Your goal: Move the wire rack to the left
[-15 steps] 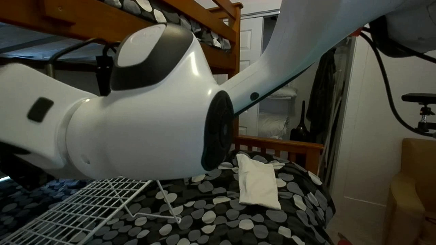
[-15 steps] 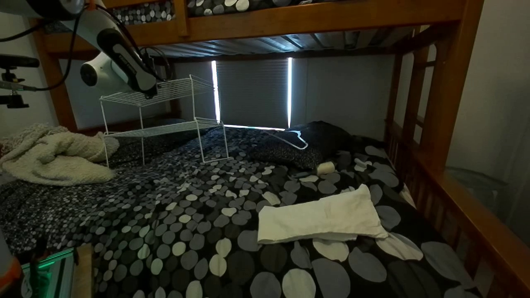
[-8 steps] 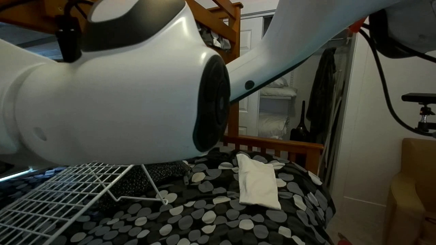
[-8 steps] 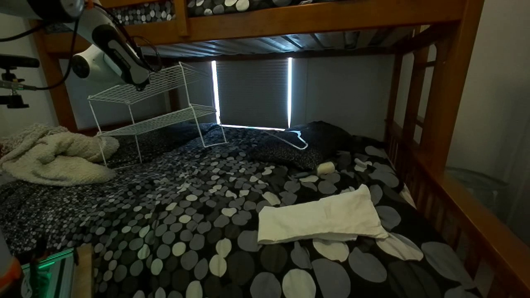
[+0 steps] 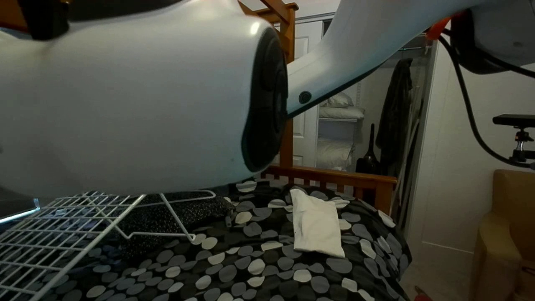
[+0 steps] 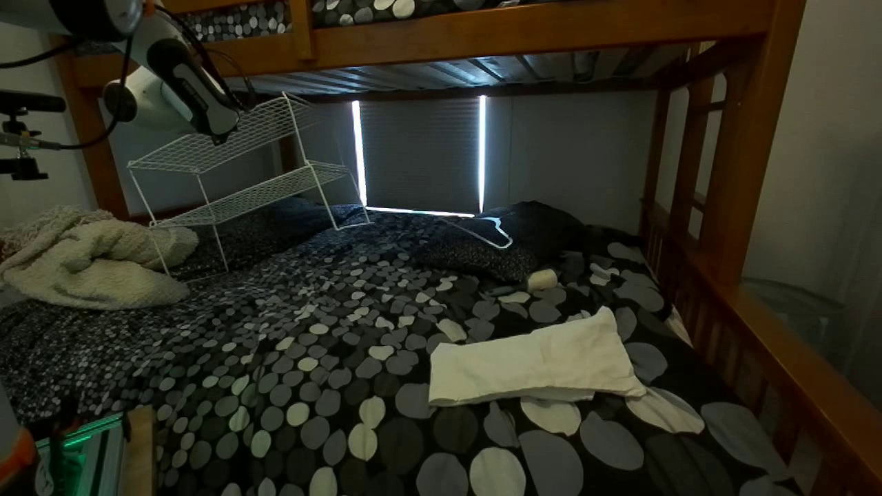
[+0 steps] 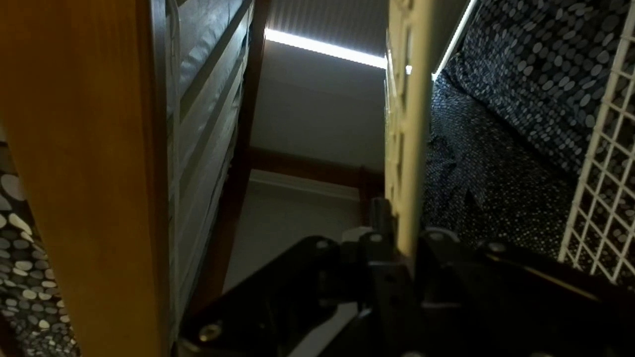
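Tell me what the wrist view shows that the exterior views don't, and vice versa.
Only the wrist view shows up close the end effector closed on an edge of the wire rack. Only the exterior views show a white cloth and, in an exterior view, a cream blanket. Both share the wire rack, wooden bunk-bed frame and spotted bedding.
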